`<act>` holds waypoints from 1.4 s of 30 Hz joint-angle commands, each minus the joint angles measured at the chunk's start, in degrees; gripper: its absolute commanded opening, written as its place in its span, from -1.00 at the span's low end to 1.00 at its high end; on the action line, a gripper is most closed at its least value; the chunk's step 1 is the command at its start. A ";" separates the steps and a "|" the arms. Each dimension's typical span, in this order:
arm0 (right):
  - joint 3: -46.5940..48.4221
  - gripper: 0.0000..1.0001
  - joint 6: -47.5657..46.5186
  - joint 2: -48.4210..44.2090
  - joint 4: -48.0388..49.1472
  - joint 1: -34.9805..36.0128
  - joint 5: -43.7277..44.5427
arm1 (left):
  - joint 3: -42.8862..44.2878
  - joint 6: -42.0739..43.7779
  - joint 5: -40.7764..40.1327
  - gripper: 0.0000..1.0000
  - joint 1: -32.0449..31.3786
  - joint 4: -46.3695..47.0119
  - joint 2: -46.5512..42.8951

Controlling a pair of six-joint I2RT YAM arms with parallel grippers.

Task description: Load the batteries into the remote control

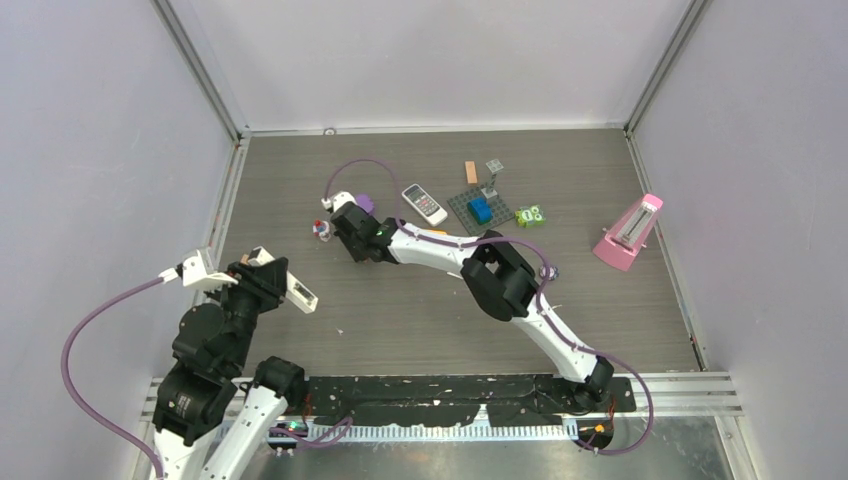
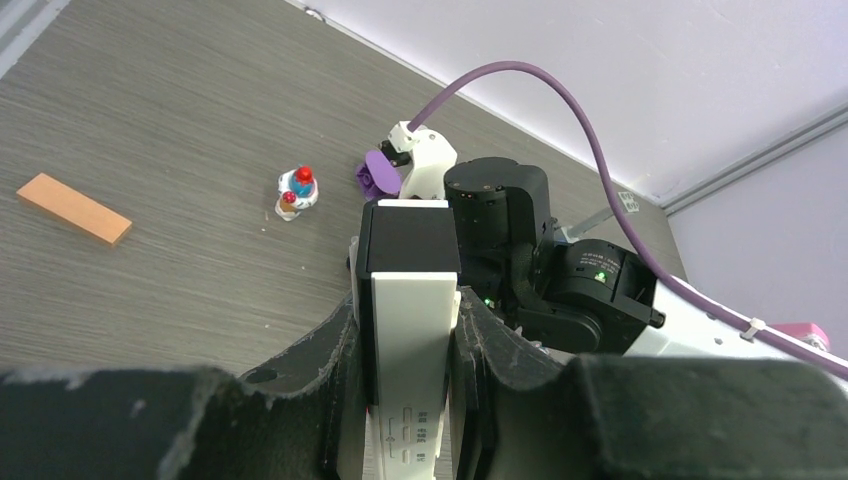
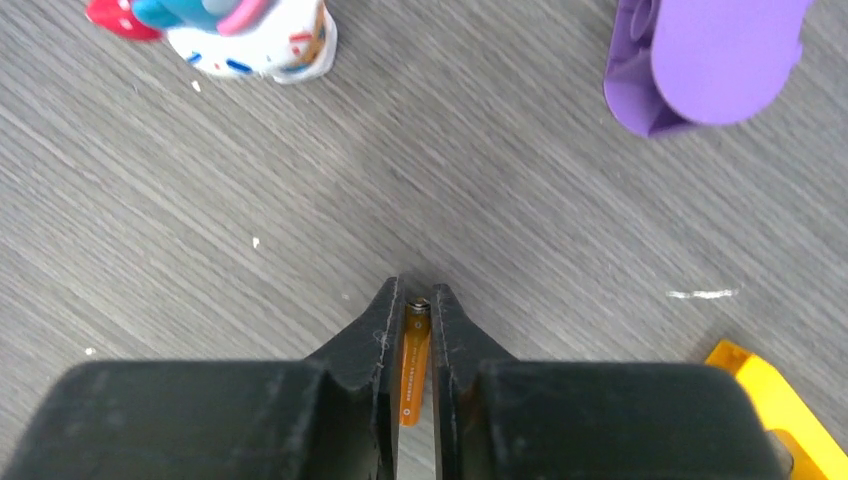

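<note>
lower left, the left gripper is clamped on the white remote; upper centre, the right gripper pinches what looks like a slim orange battery low over the table, beside the toy figure. so thin a pinch could let it twist or slip out on lifting

I see my grey wood-grain table carrying, from the jaws of the right gripper, a small toy figure ahead-left, a purple piece ahead-right and something yellow close at right. Farther right sit a white keypad handset, an orange block, a grey baseplate, a green block and a pink metronome.
</note>
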 commanded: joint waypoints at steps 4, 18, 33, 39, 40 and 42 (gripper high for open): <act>-7.67 -0.84 -0.37 -7.98 -3.86 -0.63 -2.82 | -1.06 -0.43 4.80 -1.00 -0.10 2.60 -0.04; -27.32 -0.81 -18.68 -22.44 -10.58 -0.35 -19.92 | -6.17 -3.29 13.21 -1.00 -0.10 6.86 1.90; -41.77 -0.03 -13.03 -37.13 -2.98 -0.48 -16.96 | -6.76 -3.83 13.04 -1.00 -0.10 7.34 3.32; -45.64 0.04 3.51 -44.13 -1.47 -0.52 -9.86 | -6.45 -4.43 14.51 -1.00 -0.10 7.29 4.56; -45.91 0.01 8.63 -45.00 -3.04 -0.52 -8.91 | -6.41 -4.62 14.95 -1.00 -0.10 7.27 4.76; -46.15 -0.04 17.49 -45.59 -5.71 -0.52 -7.74 | -6.50 -5.16 15.62 -1.00 -0.09 7.17 5.02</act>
